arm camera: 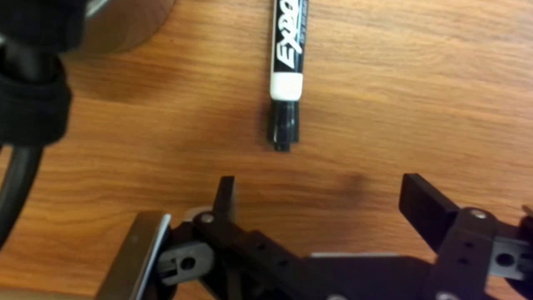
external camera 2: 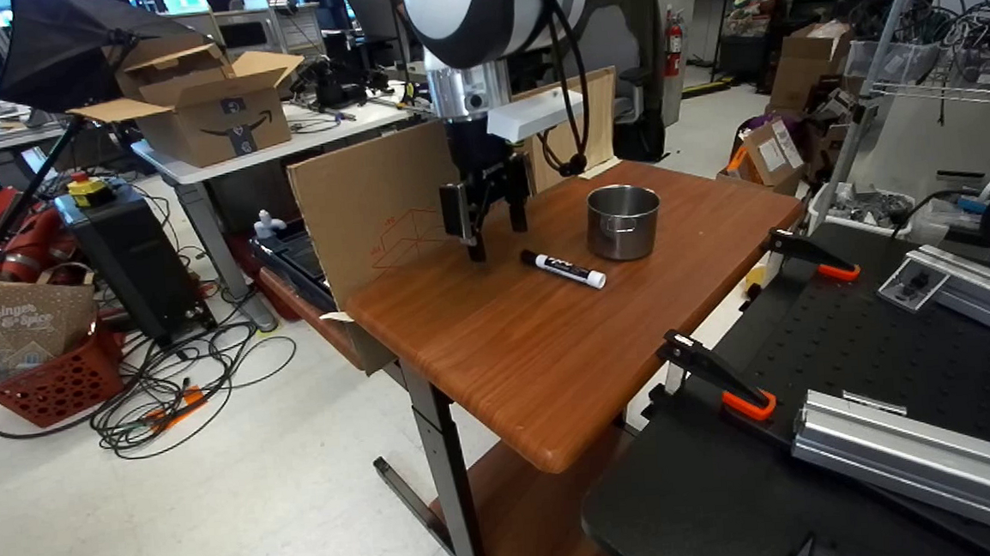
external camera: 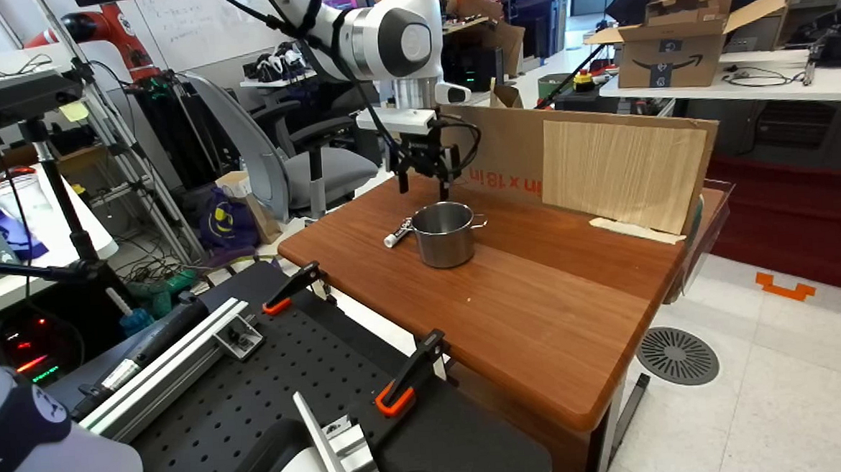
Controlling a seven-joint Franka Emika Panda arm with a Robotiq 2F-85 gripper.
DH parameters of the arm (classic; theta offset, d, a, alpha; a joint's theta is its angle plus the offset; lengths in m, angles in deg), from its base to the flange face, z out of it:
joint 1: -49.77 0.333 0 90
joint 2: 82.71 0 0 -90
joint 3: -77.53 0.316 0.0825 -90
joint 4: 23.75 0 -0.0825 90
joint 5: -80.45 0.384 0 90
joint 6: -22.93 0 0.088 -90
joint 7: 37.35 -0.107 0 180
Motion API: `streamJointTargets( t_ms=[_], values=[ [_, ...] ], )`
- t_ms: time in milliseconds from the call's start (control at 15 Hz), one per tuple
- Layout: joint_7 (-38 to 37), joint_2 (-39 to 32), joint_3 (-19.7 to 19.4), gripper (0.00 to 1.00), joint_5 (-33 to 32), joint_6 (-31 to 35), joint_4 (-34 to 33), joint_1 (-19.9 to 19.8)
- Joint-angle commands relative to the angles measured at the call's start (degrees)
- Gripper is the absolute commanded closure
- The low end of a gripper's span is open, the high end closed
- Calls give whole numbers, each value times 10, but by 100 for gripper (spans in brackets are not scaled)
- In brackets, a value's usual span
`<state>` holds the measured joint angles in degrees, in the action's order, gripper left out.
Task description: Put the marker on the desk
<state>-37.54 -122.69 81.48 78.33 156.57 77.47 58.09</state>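
The marker [external camera 2: 563, 269] lies flat on the reddish-brown desk [external camera 2: 500, 355] beside the metal cup. It has a black label, white ends and a black cap. In an exterior view the marker [external camera: 397, 235] is partly hidden behind the cup, on the same desk [external camera: 539, 309]. In the wrist view the marker [arm camera: 287, 75] points its cap toward my jaws, and its far end is cut off by the frame. My gripper [arm camera: 320, 178] is open and empty, beyond the cap end. In both exterior views the gripper [external camera: 424, 189] [external camera 2: 499, 239] hangs above the desk, apart from the marker.
The small grey metal cup [external camera: 446, 243] [external camera 2: 621, 226] stands upright close to the marker; its edge shows in the wrist view [arm camera: 129, 29]. A cardboard panel [external camera: 502, 145] [external camera 2: 370, 208] stands along a desk edge. Black clamps [external camera: 417, 369] [external camera 2: 716, 372] sit between desk and black bench.
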Motion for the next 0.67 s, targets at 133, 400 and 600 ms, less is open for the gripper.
streamJointTargets(
  t_ms=[133,400,600],
  values=[
    [-5,46,-8,0,-43,-10,1,24],
    [-5,43,-2,0,-49,-2,-6,20],
    [-5,43,-3,0,-53,-2,-3,20]
  ],
)
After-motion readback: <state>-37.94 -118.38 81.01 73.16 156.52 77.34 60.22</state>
